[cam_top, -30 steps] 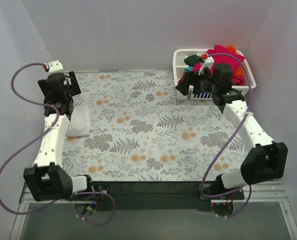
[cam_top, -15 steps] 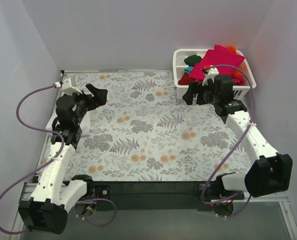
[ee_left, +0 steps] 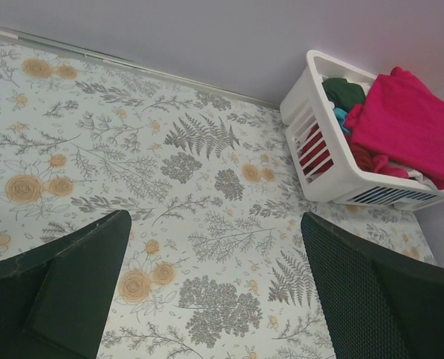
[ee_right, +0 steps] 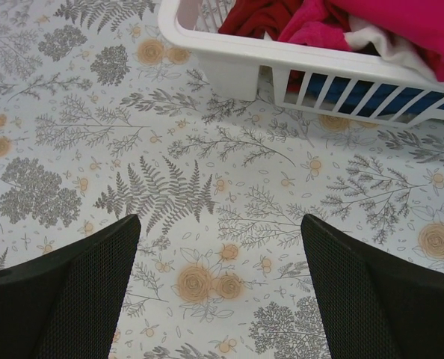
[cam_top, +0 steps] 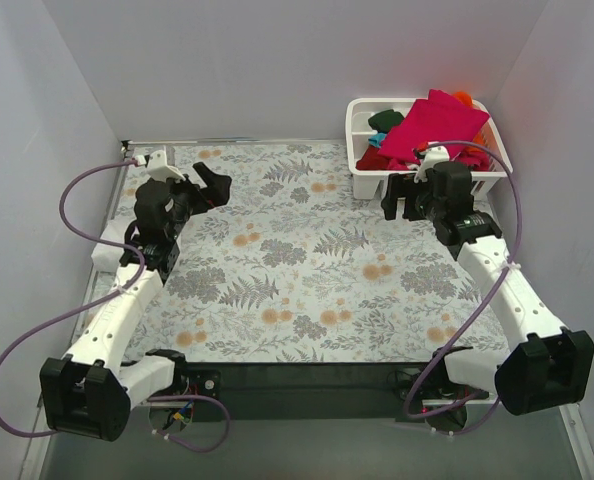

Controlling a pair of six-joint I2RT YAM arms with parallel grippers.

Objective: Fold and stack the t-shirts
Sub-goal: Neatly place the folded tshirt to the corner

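Cotton shirts (cam_top: pixel 380 121) heaped loose in basket (cam_top: pixel 355 150), just ahead of right gripper (cam_top: pixel 400 196).
Jaws of left gripper (cam_top: pixel 211 186) and right gripper spread, empty. Magenta shirt (cam_top: pixel 432 118) on top: judged soft, light, limp; pinch its overhanging edge.

One high rear view, two low oblique wrist views, basket (ee_left: pixel 328 185) common to all

open tabletop (cam_top: pixel 307 270); basket (cam_top: pixel 356 125) blocks far-right corner.

Floral table (cam_top: pixel 307 280) carries a white basket (cam_top: pixel 360 125) and a white t-shirt (cam_top: pixel 107 255)
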